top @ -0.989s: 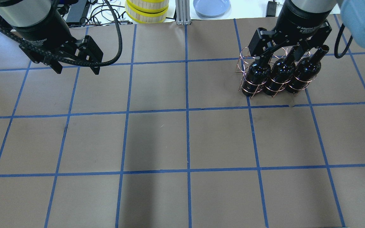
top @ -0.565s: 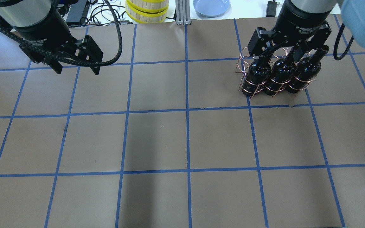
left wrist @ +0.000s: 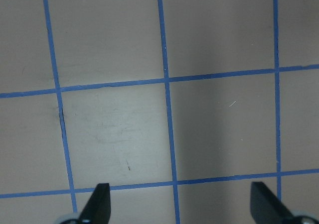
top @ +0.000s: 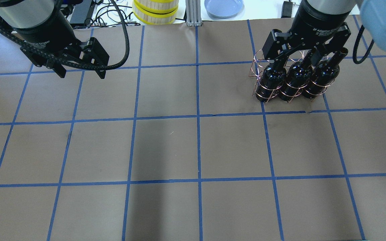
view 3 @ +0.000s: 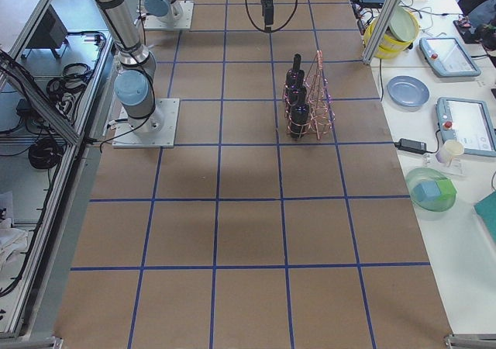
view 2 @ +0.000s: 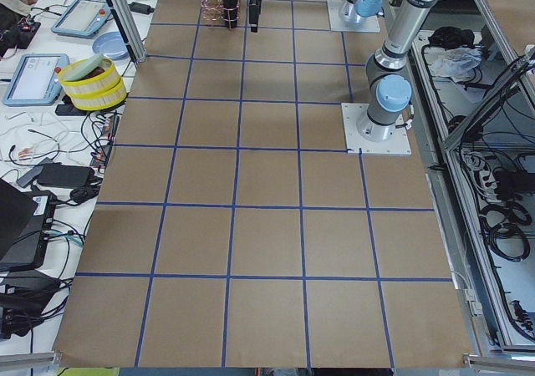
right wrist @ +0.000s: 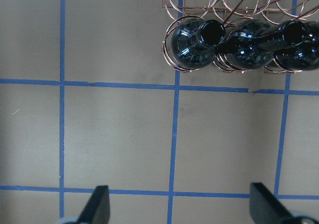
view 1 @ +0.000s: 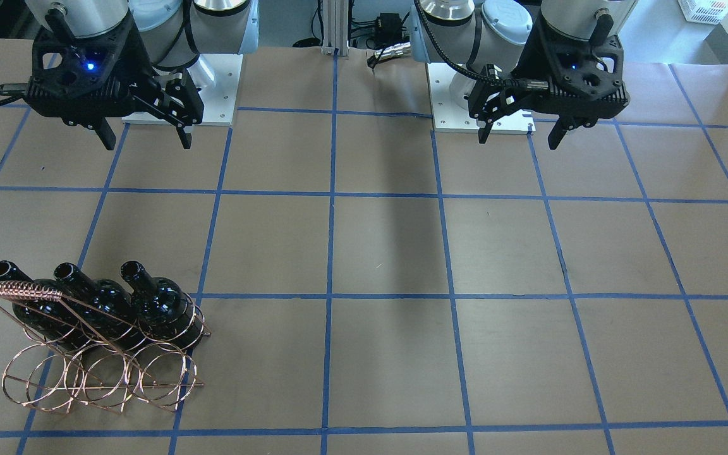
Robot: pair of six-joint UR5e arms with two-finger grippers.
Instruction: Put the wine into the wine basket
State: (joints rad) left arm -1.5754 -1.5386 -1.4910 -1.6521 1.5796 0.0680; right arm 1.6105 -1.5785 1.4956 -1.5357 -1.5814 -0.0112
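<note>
Wine (view 1: 162,306) (all three) sits neck-up in the robot-side rings of the wine basket (view 1: 102,379), right claw (view 1: 147,136) and left claw (view 1: 518,136) both gaping, empty, well clear of it; likely risk: a low right-arm pass clips a neck and tips the basket on the surface (view 1: 402,253).

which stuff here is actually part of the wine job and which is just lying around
Part of the job: three wine bottles, all in the wine basket; left gripper and right gripper, both open.
Lying about: blue plate, yellow-banded round boxes, cables.
</note>
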